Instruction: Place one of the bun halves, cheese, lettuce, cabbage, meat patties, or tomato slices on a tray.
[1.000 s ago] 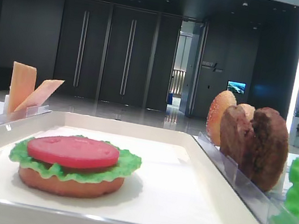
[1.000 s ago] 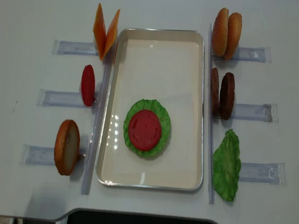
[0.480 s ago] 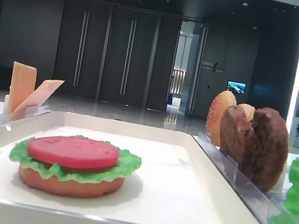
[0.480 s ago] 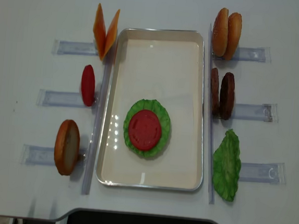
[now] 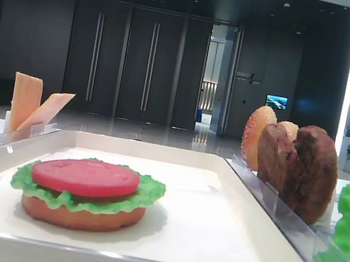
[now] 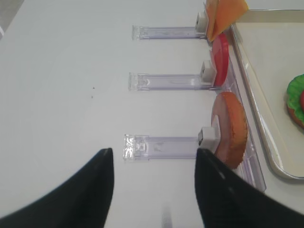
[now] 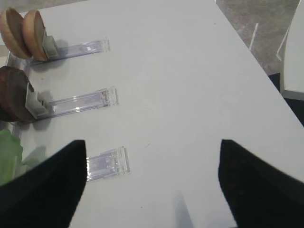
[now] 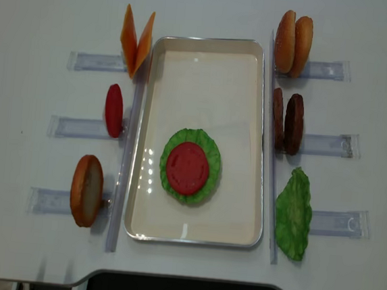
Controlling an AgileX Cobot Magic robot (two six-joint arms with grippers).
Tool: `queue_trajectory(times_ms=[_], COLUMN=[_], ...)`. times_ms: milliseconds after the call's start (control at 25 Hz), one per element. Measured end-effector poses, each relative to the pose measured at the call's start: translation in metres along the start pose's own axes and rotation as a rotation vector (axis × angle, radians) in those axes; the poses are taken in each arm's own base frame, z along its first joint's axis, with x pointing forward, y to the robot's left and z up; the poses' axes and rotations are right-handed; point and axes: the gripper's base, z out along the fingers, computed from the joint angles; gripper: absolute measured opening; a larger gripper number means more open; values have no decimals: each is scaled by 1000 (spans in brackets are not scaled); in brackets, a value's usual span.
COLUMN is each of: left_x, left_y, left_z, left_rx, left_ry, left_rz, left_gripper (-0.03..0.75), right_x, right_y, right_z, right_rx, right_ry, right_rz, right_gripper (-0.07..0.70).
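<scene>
Left arm had pulled back since a second earlier: the dark shape at the overhead view's bottom-left corner was gone apart from a sliver at the edge. In its wrist view the left gripper (image 6: pixel 154 190) hovered over bare table (image 8: pixel 212 4) with jaws spread wide and nothing between them.

Going left to right in the overhead view: a bun half (image 8: pixel 86 190) stood on edge in the nearest left clear rack (image 8: pixel 47 200), a spare tomato slice (image 8: pixel 114 110) stood in the middle rack, and the cheese (image 8: pixel 135 41) leaned in the far one. All three were just beside the tray's left rim.

On the tray (image 8: pixel 211 62), a placed tomato slice (image 8: pixel 187 167) lay flat on a lettuce leaf (image 8: pixel 210 150). The low view showed a bun base (image 5: pixel 80 215) under them. That stack hadn't shifted across the second.

Right of the tray: two more bun halves (image 8: pixel 293 44), then the meat patties (image 8: pixel 287 123), then a spare lettuce piece (image 8: pixel 293 213), all in their racks.

The right gripper (image 7: pixel 152 183) was also parked over bare table, fingers wide apart, holding nothing.

Judgement: the tomato placement looked finished, released and settled, with the arm retreating to rest. Neither gripper was near any ingredient.
</scene>
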Motion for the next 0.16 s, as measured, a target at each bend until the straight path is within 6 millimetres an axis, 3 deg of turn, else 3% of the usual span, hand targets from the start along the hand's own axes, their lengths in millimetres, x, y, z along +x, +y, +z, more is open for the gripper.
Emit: queue_trajectory(times_ms=[160], left_x=[0], left_y=[0], left_z=[0], left_rx=[0], left_ry=[0], left_rz=[0], left_gripper=[414], right_x=[0], right_y=[0], right_z=[0], right_rx=[0], right_ry=[0], right_rz=[0], right_gripper=[539])
